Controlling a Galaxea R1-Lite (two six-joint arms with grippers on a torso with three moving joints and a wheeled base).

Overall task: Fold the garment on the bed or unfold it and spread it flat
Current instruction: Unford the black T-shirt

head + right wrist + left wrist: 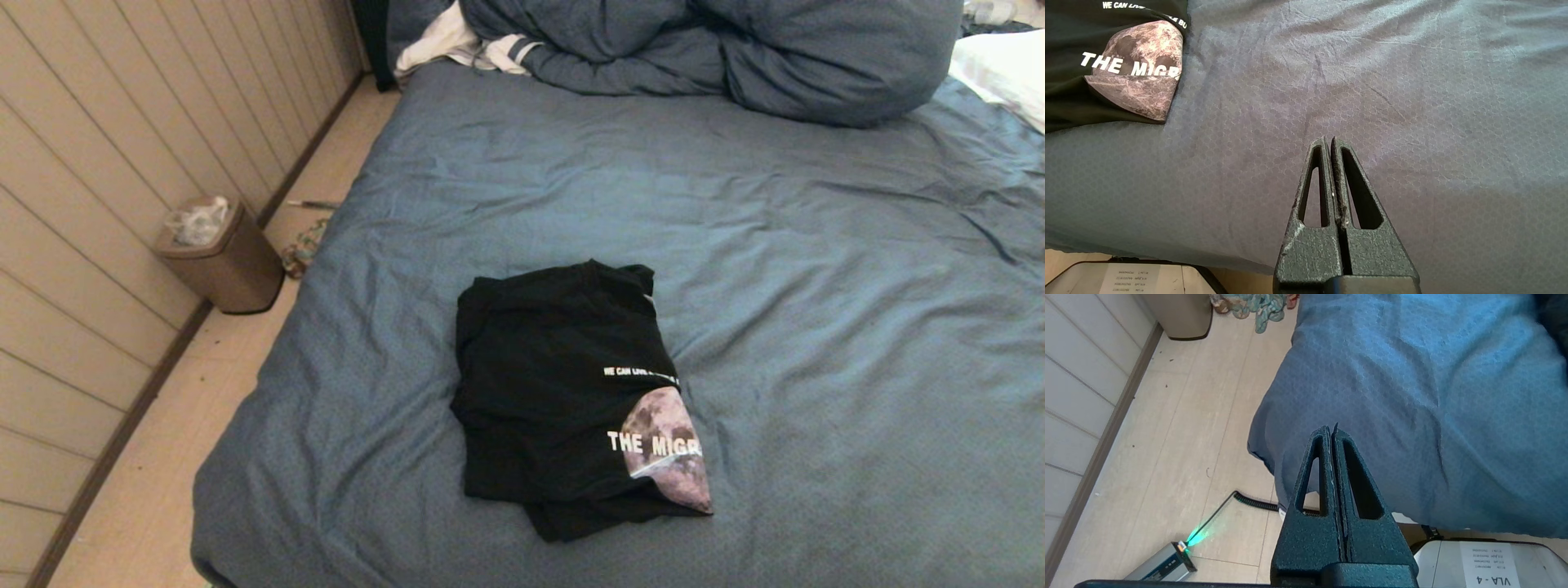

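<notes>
The garment (563, 392) lies folded on the bed (816, 327), moon print and white lettering facing up, well short of the duvet (702, 49). Left end effector (1331, 430) hangs over the bed's corner, fingers pressed together, empty. Right end effector (1329, 141) hovers near the garment, fingers together too, gripping nothing.

The right gripper (1330, 141) hangs above the bed (1372, 102) with its two dark fingers pressed together, holding nothing and well apart from the garment (1106, 61). The garment is a black T-shirt lying folded on the wrinkled slate-blue sheet, its print facing up: a pinkish-grey moon crossed by white lettering that reads "THE MIGR", with a smaller white line beginning "WE CAN" beyond it. Past the near edge of the bed shows a corner of a pale, dark-rimmed surface bearing a white label (1133, 278).
</notes>
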